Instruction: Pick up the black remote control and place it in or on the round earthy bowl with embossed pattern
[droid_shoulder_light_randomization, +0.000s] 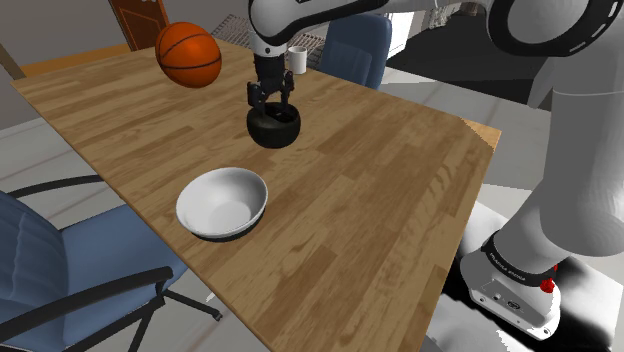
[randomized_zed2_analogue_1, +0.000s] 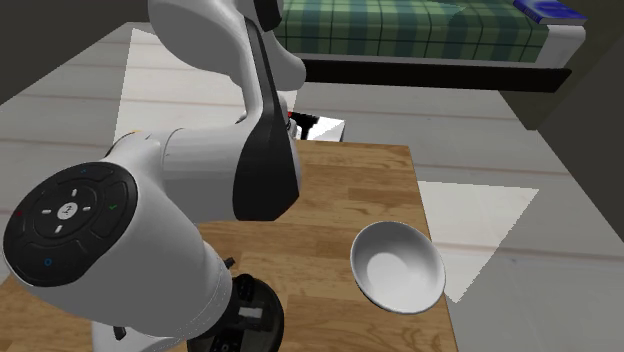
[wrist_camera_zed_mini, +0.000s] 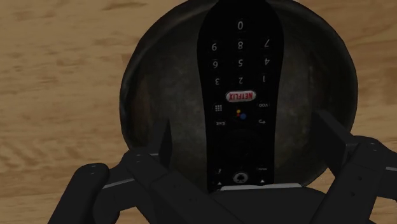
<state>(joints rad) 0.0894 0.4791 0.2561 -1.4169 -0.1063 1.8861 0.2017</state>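
A black remote control (wrist_camera_zed_mini: 240, 95) with number keys and a red logo button lies inside the round dark bowl (wrist_camera_zed_mini: 159, 83), reaching from its rim across the middle. My gripper (wrist_camera_zed_mini: 245, 125) hangs just above them, open, one finger on each side of the remote and neither touching it. In the shoulder view the gripper (droid_shoulder_light_randomization: 272, 106) hovers straight over the dark bowl (droid_shoulder_light_randomization: 274, 130) near the far side of the wooden table (droid_shoulder_light_randomization: 380, 190). The second exterior view shows the dark bowl (randomized_zed2_analogue_1: 262, 318) low down, partly hidden behind the arm.
A white bowl (droid_shoulder_light_randomization: 222, 203) sits on the table nearer the front edge. An orange basketball (droid_shoulder_light_randomization: 188, 55) and a small white mug (droid_shoulder_light_randomization: 297, 60) lie beyond the dark bowl. Blue chairs (droid_shoulder_light_randomization: 40, 260) stand at the table's sides.
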